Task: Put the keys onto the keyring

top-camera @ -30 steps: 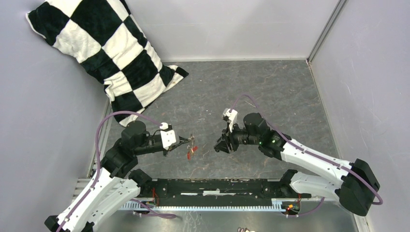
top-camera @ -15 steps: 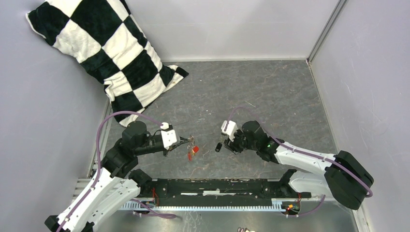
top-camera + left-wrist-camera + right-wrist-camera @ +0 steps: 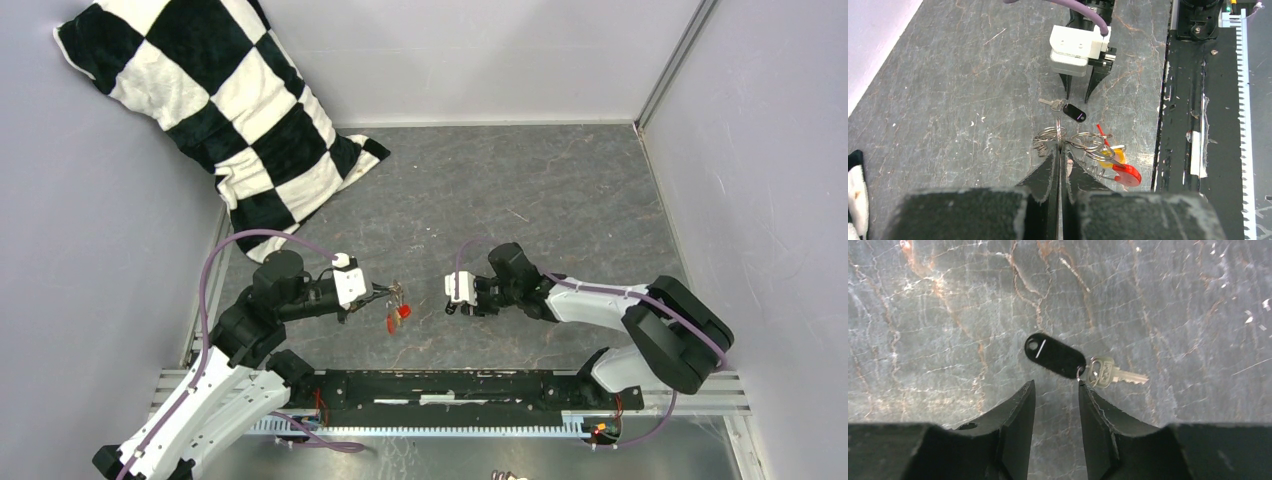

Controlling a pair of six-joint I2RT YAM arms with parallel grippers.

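My left gripper [image 3: 1059,151] is shut on the keyring [image 3: 1059,131], a thin wire loop seen edge-on that sticks up from the tips. Small steel rings [image 3: 1088,141] hang from the keyring, with a yellow-headed key [image 3: 1107,159] and a red-headed key [image 3: 1127,175] hanging low to the right. A small silvery key [image 3: 1055,356] with a black tag lies flat on the grey floor. Just short of it, my right gripper [image 3: 1055,386] stands open with nothing between its fingers. From above, the left gripper [image 3: 385,293] and right gripper [image 3: 452,298] face each other closely.
A black-and-white chequered pillow [image 3: 220,110] leans in the back left corner. Pale walls [image 3: 760,150] close in the grey stone-patterned floor [image 3: 520,190]. A black rail [image 3: 450,385] with the arm bases runs along the near edge.
The right arm has dropped lower and stretched left, its wrist turned. The black-tagged key now lies on the floor ahead of its open fingers. The left arm holds still.
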